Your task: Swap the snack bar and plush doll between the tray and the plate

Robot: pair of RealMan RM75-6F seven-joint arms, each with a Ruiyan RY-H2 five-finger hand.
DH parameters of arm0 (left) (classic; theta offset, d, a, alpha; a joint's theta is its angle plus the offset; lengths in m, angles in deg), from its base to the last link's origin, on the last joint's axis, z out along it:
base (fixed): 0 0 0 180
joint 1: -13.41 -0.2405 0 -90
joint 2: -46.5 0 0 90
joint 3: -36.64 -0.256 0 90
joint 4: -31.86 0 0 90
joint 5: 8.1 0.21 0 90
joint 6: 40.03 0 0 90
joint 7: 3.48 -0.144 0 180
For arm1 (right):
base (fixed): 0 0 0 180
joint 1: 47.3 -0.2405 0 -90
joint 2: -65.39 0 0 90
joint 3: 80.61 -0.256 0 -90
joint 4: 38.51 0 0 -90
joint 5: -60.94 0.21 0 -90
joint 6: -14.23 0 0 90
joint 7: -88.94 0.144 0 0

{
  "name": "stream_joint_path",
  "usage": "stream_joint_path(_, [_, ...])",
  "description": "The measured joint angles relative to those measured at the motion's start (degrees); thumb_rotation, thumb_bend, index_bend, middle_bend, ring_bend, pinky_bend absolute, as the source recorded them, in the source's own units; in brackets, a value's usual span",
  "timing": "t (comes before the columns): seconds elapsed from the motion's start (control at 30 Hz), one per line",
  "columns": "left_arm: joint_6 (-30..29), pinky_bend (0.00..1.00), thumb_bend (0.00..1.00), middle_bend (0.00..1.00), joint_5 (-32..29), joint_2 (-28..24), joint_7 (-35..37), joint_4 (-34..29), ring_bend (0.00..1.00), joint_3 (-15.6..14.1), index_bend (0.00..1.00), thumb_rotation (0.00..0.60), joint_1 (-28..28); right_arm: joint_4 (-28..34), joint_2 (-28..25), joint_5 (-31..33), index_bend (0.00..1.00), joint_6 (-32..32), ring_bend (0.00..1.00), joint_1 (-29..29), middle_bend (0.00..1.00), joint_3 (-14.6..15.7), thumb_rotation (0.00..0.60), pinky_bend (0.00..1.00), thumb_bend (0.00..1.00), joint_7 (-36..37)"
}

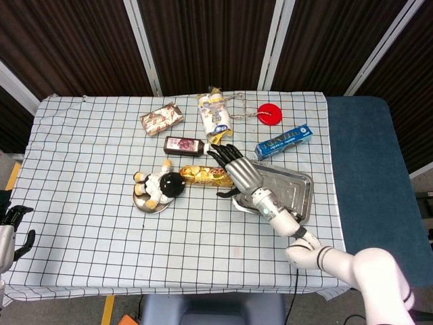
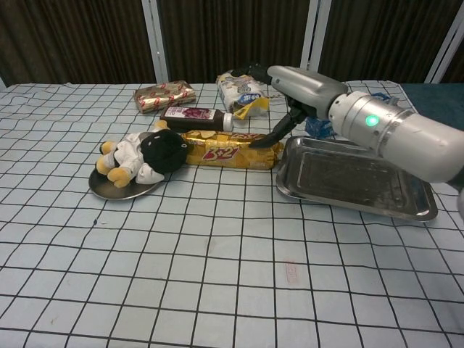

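Note:
The gold snack bar [image 1: 203,176] [image 2: 225,150] lies flat on the checked cloth between the plate and the tray, its left end against the doll. The plush doll [image 1: 161,185] [image 2: 143,156] lies on the small round metal plate [image 1: 150,206] [image 2: 116,191]. The metal tray [image 1: 287,193] [image 2: 355,181] holds nothing. My right hand [image 1: 237,168] [image 2: 301,88] hovers over the bar's right end with fingers spread and nothing in it; one dark fingertip [image 2: 278,135] reaches down close to the bar. My left hand [image 1: 13,227] shows at the lower left edge, off the table, holding nothing.
Behind the bar lie a brown bottle [image 1: 184,145] [image 2: 196,114], a gold-wrapped pack [image 1: 161,118] [image 2: 164,96] and a white-yellow snack bag [image 1: 215,115] [image 2: 239,90]. A red disc [image 1: 270,114] and a blue box [image 1: 284,141] sit behind the tray.

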Motion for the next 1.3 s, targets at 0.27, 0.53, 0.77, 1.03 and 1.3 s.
stream_joint_path(0.27, [0.89, 0.12, 0.42, 0.28, 0.94, 0.27, -1.18, -0.29, 0.15, -0.83, 0.29, 0.600, 0.38, 34.05, -24.49, 4.51, 0.00, 11.83, 0.00, 16.51, 0.00, 5.20, 0.600, 0.03, 0.11, -18.09])
stream_joint_path(0.53, [4.67, 0.12, 0.42, 0.21, 0.76, 1.64, -3.57, -0.64, 0.14, -0.55, 0.21, 0.600, 3.18, 34.78, -31.70, 3.44, 0.00, 25.12, 0.00, 30.43, 0.00, 10.00, 0.600, 0.02, 0.08, -19.30])
stream_joint_path(0.77, [12.42, 0.09, 0.42, 0.00, -0.12, 2.22, -7.09, -3.25, 0.00, 0.39, 0.00, 0.600, 8.21, 23.05, -27.71, -0.27, 0.00, 38.65, 0.00, 39.94, 0.00, 11.22, 0.600, 0.02, 0.08, -15.16])
stream_joint_path(1.03, [27.70, 0.06, 0.42, 0.00, -8.88, 5.31, -13.93, -5.32, 0.00, 3.72, 0.00, 0.600, 19.16, 19.87, -26.00, -7.71, 0.00, 45.49, 0.00, 44.87, 0.00, 11.28, 0.600, 0.02, 0.08, -9.03])
stream_joint_path(1.3, [31.99, 0.04, 0.41, 0.00, -15.58, 12.46, -19.00, -1.76, 0.00, 7.16, 0.00, 0.600, 26.83, 19.67, -26.20, -9.52, 0.00, 44.56, 0.00, 45.83, 0.00, 10.60, 0.600, 0.02, 0.08, -8.09])
